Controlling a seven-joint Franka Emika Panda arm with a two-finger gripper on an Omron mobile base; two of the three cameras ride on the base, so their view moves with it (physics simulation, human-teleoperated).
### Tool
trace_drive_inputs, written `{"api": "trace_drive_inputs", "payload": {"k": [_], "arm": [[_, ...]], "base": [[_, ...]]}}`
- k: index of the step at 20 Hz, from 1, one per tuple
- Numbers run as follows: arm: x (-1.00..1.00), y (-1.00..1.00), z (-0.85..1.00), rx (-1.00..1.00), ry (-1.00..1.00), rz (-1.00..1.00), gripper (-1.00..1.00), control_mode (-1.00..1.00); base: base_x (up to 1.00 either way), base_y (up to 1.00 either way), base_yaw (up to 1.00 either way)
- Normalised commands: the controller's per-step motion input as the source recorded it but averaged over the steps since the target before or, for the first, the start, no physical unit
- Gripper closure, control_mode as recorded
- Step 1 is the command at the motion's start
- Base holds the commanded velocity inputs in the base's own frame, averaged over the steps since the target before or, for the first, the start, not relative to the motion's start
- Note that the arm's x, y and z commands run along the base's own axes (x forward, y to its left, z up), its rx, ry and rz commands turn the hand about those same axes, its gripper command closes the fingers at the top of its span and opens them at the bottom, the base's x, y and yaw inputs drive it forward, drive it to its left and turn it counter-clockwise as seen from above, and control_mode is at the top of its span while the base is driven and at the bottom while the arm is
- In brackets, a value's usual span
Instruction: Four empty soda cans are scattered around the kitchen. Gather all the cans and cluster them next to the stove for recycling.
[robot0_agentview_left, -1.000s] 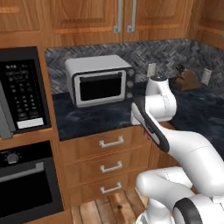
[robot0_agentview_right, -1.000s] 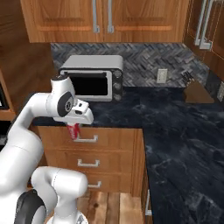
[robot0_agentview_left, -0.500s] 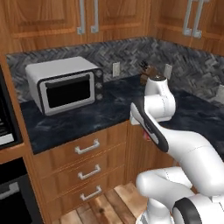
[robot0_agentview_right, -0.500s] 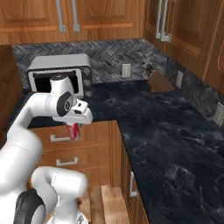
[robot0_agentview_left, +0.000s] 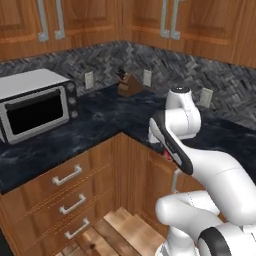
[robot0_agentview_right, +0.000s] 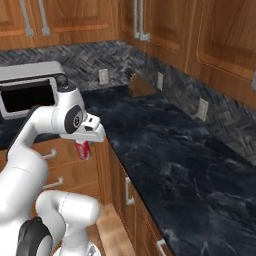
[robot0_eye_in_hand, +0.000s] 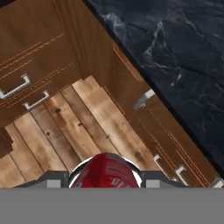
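Right base view has swung since a second ago: the toaster oven (robot0_agentview_right: 30, 90), then centred, now sits at the left, and the corner worktop (robot0_agentview_right: 165, 150) with its knife block (robot0_agentview_right: 137, 86) fills the middle, because the base turned. The claw (robot0_agentview_right: 84, 149) still clamps a red soda can (robot0_agentview_right: 83, 150) narrowly between its fingers, hanging in front of the drawers beside the worktop edge. The can's long axis runs vertically, with its end pointing down toward the wood floor (robot0_eye_in_hand: 65, 127).
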Motion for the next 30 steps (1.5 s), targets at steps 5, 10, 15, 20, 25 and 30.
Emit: {"api": "trace_drive_inputs", "payload": {"k": [5,10,15,20,25,30], "arm": [[0.00,0.00,0.00,0.00,0.00,0.00,1.00,1.00],[0.00,0.00,0.00,0.00,0.00,0.00,1.00,1.00],[0.00,0.00,0.00,0.00,0.00,0.00,1.00,1.00],[0.00,0.00,0.00,0.00,0.00,0.00,1.00,1.00],[0.00,0.00,0.00,0.00,0.00,0.00,1.00,1.00],[0.00,0.00,0.00,0.00,0.00,0.00,1.00,1.00]], "base": [[-0.20,0.00,-0.46],[-0.09,0.00,-0.47],[-0.16,0.00,-0.44],[-0.15,0.00,-0.46],[-0.20,-0.03,-0.42],[-0.34,-0.19,-0.34]]}}
